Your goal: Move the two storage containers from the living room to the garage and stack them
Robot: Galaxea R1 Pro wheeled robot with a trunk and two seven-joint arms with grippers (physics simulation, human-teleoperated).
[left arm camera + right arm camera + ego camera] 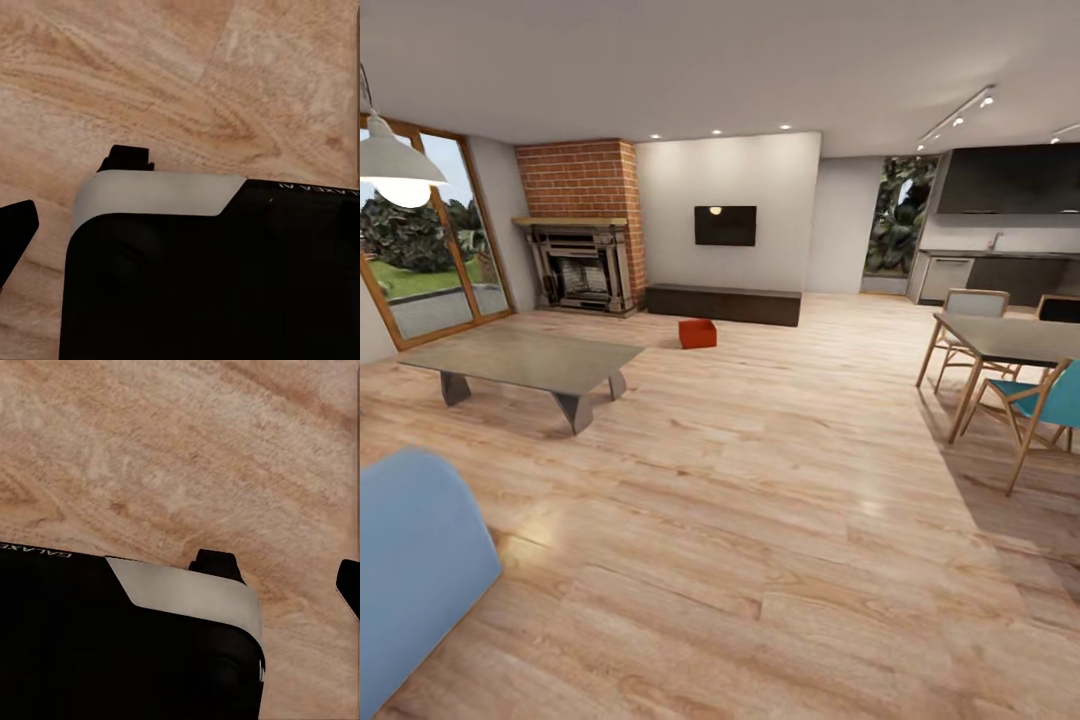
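Living room [760,420] ahead: one red bin [698,333] sits on the planks before the TV unit [723,304]; either gripper's jaw state, can't tell.

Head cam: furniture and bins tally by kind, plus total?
Storage containers: 1, orange-red, on the wood floor near the TV wall
Low tables: 1
Dining tables: 1
Chairs: 3
Sofas: 1, blue
Total: 7
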